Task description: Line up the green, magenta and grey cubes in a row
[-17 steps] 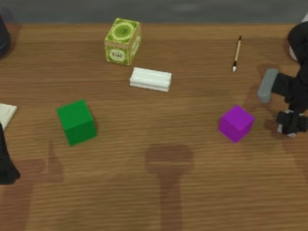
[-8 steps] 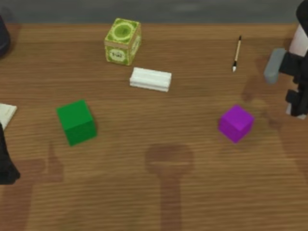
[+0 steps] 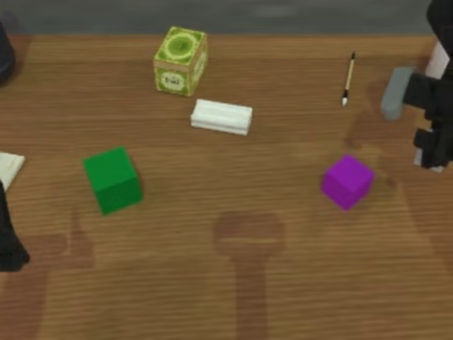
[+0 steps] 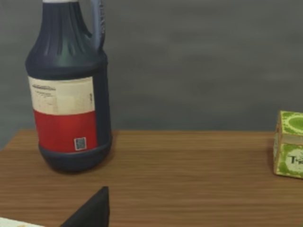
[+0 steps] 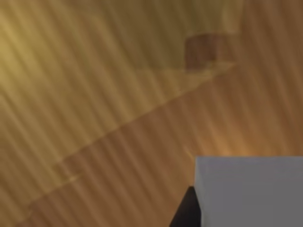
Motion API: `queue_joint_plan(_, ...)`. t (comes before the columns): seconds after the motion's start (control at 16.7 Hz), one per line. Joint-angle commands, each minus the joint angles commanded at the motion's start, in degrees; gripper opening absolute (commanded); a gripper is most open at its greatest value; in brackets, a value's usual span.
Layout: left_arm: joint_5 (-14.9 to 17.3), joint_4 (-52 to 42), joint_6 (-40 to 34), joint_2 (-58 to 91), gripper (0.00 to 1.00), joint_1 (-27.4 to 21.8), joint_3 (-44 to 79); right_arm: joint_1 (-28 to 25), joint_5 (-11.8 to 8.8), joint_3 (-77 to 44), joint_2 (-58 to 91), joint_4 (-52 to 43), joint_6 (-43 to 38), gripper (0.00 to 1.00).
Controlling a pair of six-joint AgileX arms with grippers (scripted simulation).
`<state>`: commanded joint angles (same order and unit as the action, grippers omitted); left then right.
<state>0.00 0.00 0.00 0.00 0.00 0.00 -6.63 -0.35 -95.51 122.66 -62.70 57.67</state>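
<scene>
The grey cube (image 3: pixel 393 93) hangs above the table's far right, and my right gripper (image 3: pixel 412 96) is shut on it. In the right wrist view the grey cube (image 5: pixel 251 191) fills the corner beside one black fingertip (image 5: pixel 187 213), with bare wood below. The magenta cube (image 3: pixel 347 181) rests on the table, nearer the front and left of that gripper. The green cube (image 3: pixel 112 179) sits at the left. My left gripper (image 3: pixel 8 244) is parked at the left edge, open, with one fingertip (image 4: pixel 92 213) showing.
A yellow-green printed box (image 3: pixel 180 60) and a white ridged block (image 3: pixel 221 116) stand at the back centre. A thin brush (image 3: pixel 348 78) lies at the back right. A dark bottle (image 4: pixel 68 90) stands at the far left corner. A white flat item (image 3: pixel 8 168) pokes in at the left edge.
My right gripper has risen and carried the grey cube toward the back of the table, away from the magenta cube. The left arm and the other cubes have not moved.
</scene>
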Motion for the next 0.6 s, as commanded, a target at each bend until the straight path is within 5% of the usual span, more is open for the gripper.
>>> queue_joint_plan(0.6, 0.0, 0.0, 0.0, 0.0, 1.0, 0.0, 0.0, -27.4, -0.3, 13.6, -11.8, 1.5, -5.0, 0.0)
